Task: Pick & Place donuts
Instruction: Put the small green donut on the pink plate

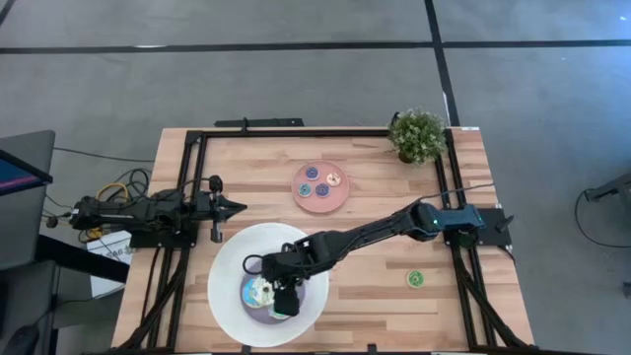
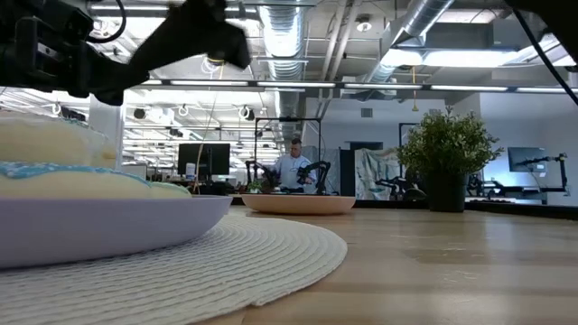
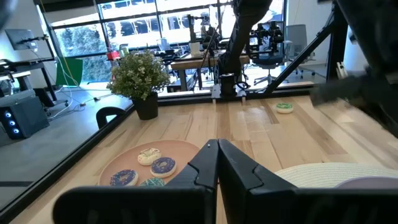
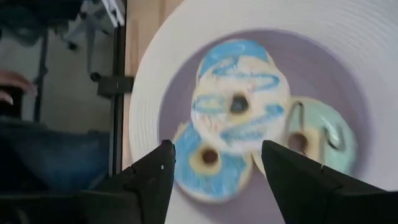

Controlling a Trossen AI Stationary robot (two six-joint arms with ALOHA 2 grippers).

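Four larger donuts lie piled on the lavender centre of the big white plate [image 1: 229, 258]: a white one with blue swirls [image 4: 239, 102] rests partly on two blue ones [image 4: 208, 163] and a green one [image 4: 318, 140]. My right gripper [image 4: 217, 147] hovers open above them [image 1: 284, 301], its fingers straddling the pile without touching it. Small donuts sit on the pink plate [image 1: 320, 187]: cream [image 3: 149, 155], purple [image 3: 163, 166], blue [image 3: 123, 178] and green. One small green donut [image 1: 415, 279] lies flat on the bare wood. My left gripper [image 1: 240, 207] waits shut at the table's left.
A potted plant [image 1: 417, 136] stands at the far right corner. A black frame rail [image 1: 325, 131] runs around the tabletop. Bare wood lies between the pink plate and the small green donut. A person sits far off in the room behind the table [image 2: 291, 167].
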